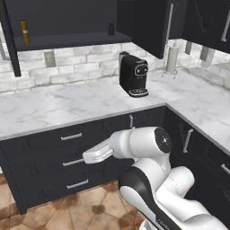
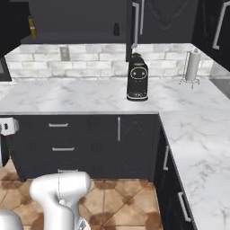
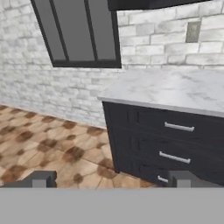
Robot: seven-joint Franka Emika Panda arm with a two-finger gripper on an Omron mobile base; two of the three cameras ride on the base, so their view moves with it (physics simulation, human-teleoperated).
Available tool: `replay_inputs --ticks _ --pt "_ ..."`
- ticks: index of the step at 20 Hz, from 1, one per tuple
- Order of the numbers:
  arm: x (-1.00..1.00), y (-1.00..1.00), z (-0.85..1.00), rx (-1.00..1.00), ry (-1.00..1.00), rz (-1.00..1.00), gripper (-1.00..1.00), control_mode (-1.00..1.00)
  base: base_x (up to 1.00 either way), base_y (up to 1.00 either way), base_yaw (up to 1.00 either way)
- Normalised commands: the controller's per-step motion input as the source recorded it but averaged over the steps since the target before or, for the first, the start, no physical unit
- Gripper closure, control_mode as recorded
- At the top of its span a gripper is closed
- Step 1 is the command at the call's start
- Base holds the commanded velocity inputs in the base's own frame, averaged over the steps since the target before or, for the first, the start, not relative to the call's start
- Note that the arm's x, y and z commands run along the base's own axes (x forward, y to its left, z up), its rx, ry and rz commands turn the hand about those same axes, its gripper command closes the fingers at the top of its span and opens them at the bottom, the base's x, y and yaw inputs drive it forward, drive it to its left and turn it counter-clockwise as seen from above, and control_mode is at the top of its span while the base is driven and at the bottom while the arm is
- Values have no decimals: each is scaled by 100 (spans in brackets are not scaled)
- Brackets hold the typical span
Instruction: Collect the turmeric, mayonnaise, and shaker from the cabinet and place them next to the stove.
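The black overhead cabinet [image 1: 67, 41] [image 2: 72, 38] stands open above the marble counter. On its shelf the turmeric [image 1: 24, 31] [image 2: 32, 27], a slim amber bottle, stands at the left end. The small black shaker [image 1: 111, 29] [image 2: 116, 29] stands further right on the same shelf. The mayonnaise and the stove are out of view. My gripper [image 3: 112, 179] is open and empty, its fingertips [image 3: 43, 178] wide apart. It is held low in front of the drawers, well below the cabinet, and faces the counter's left end.
A black coffee machine [image 1: 134, 75] [image 2: 137, 77] stands on the counter [image 1: 54, 108], and a paper towel holder [image 1: 171, 58] [image 2: 192, 66] sits in the corner. Dark drawers [image 3: 175, 144] with silver handles lie under the counter. A window [image 3: 76, 33] is beyond its left end.
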Motion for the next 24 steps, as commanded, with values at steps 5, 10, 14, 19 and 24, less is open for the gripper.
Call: replay_inputs --ticks 5,10,14,19,24 --pt "0 0 0 0 0 0 -100 100 82 -4 6" --pt "0 0 0 0 0 0 -100 100 78 -9 8" --pt "0 0 0 0 0 0 -100 100 74 -16 9" --pt "0 0 0 0 0 0 -100 100 74 -2 12" --pt "0 0 0 0 0 0 -100 100 73 0 15"
